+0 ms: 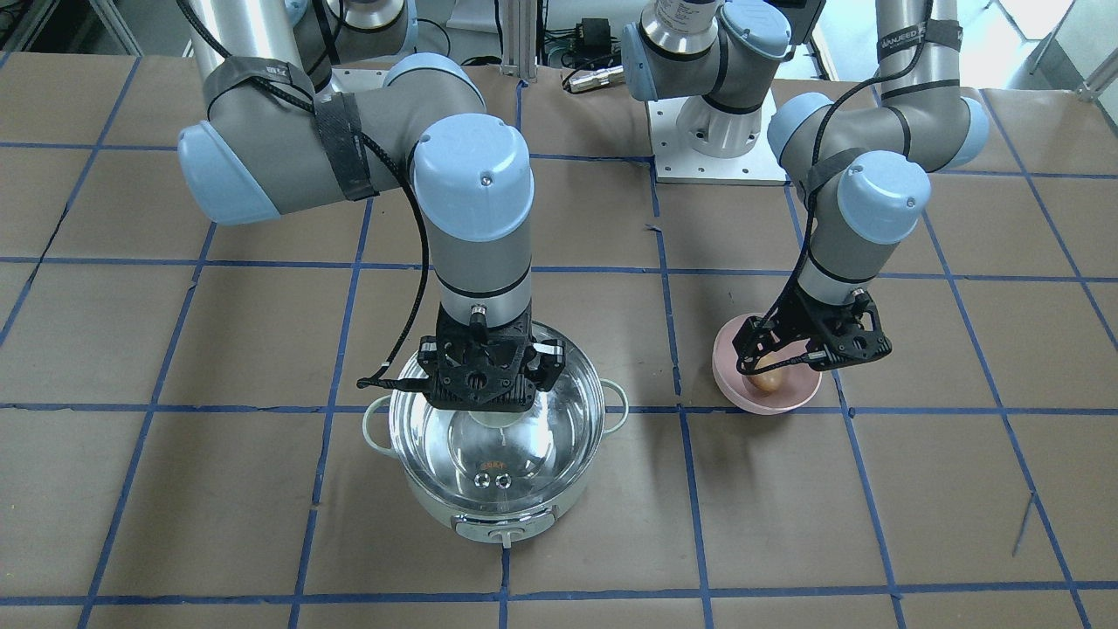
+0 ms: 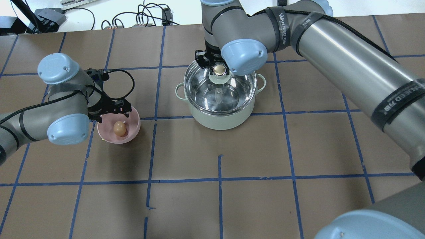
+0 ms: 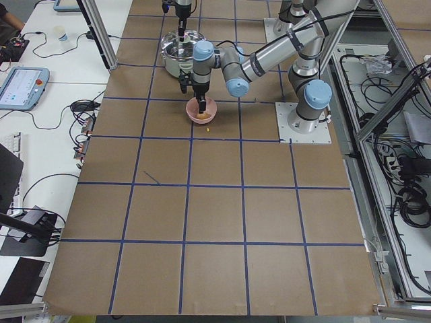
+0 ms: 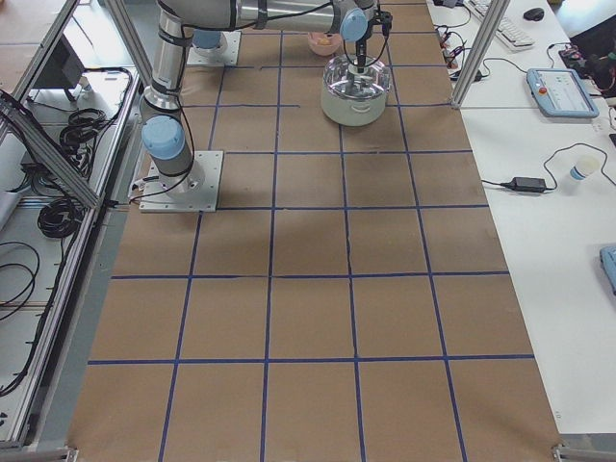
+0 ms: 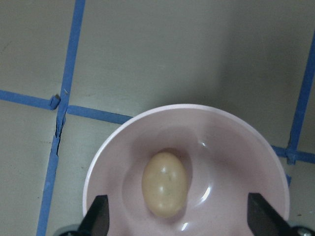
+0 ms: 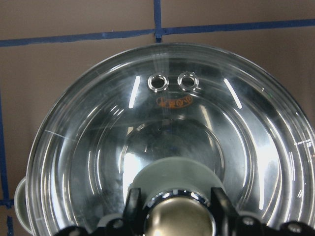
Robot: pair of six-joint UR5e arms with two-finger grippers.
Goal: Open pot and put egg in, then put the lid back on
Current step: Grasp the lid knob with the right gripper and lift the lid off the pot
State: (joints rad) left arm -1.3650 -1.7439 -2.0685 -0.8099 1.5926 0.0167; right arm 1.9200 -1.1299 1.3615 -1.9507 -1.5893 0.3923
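The lid point(image 2: 232, 94) sits on the pot point(image 2: 219, 116), and the right tool point(image 6: 179, 209) is clamped on its knob point(image 2: 219, 69) (fingers point(image 6: 133, 204) tight against both sides). Beside the pot, on the robot's left, the egg point(image 5: 165, 189) lies in a pink bowl point(image 5: 236, 142) on the bench point(image 2: 265, 149). The left tool point(image 5: 179, 219) hangs over it, jaws wide apart.

The wrist views' bottom edges cut off the lid point(image 6: 172, 128) and its knob point(image 6: 178, 221) — and the pink bowl point(image 5: 236, 147).
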